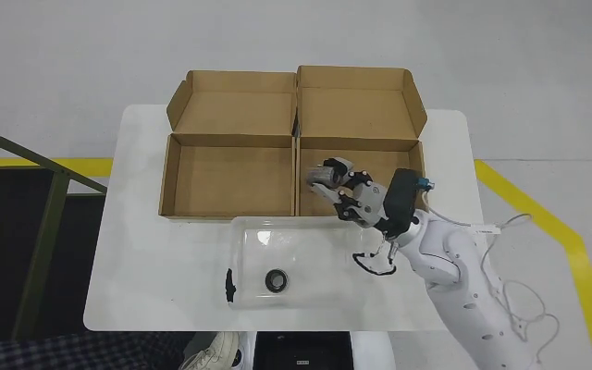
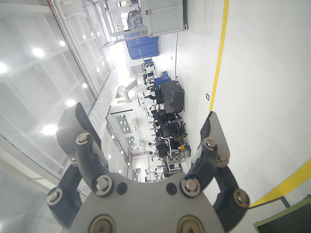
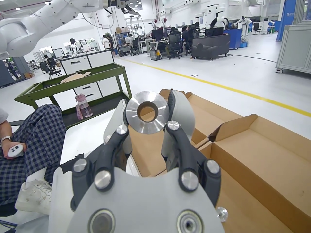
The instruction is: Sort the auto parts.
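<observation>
My right gripper is shut on a silver metal ring with a round hole. It holds the ring above the left side of the right cardboard box. A small silver part lies on that box's floor. The left cardboard box stands beside it. In front, a white plastic bin holds a black ring. My left gripper is raised high off the table, open with nothing between its fingers.
Both boxes have their lids folded back toward the far table edge. A black clip sits on the bin's left rim. A green cart with a pink bottle stands off the table's left side.
</observation>
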Robot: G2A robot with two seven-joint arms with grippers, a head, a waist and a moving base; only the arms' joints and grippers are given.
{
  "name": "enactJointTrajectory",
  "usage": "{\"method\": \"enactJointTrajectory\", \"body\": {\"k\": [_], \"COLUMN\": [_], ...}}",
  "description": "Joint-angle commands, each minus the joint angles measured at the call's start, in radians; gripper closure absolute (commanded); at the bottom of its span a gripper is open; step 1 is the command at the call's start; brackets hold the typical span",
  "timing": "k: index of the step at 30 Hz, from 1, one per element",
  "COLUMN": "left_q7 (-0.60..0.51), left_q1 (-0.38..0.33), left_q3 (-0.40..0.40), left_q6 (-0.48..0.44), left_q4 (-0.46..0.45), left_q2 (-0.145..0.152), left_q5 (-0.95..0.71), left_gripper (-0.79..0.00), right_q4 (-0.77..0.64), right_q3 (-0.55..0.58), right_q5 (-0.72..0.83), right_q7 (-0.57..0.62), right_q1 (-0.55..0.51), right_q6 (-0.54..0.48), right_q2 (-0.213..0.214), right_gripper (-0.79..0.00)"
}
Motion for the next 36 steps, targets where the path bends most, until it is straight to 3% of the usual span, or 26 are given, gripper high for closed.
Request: {"method": "enactJointTrajectory", "body": {"k": [1, 22, 36], "left_q7": [0.0, 0.0, 0.0], "left_q1": [0.0, 0.0, 0.0], "left_q3": [0.0, 0.0, 0.0], "left_q6": [0.0, 0.0, 0.0], "left_q4": [0.0, 0.0, 0.0], "left_q2": [0.0, 0.0, 0.0], "left_q5": [0.0, 0.0, 0.0], "left_gripper": [-0.785, -0.785, -0.785], "right_q4": [0.0, 0.059, 0.181], "right_q3": [-0.011, -0.229, -0.362], "right_q5": [-0.015, -0.238, -0.259], "right_q7": [0.016, 0.298, 0.487], "right_q1": [0.007, 0.195, 0.356], "right_q6": [0.015, 0.182, 0.215], "right_q2": [-0.002, -0.045, -0.095], "right_gripper": [0.0, 0.0, 0.0]}}
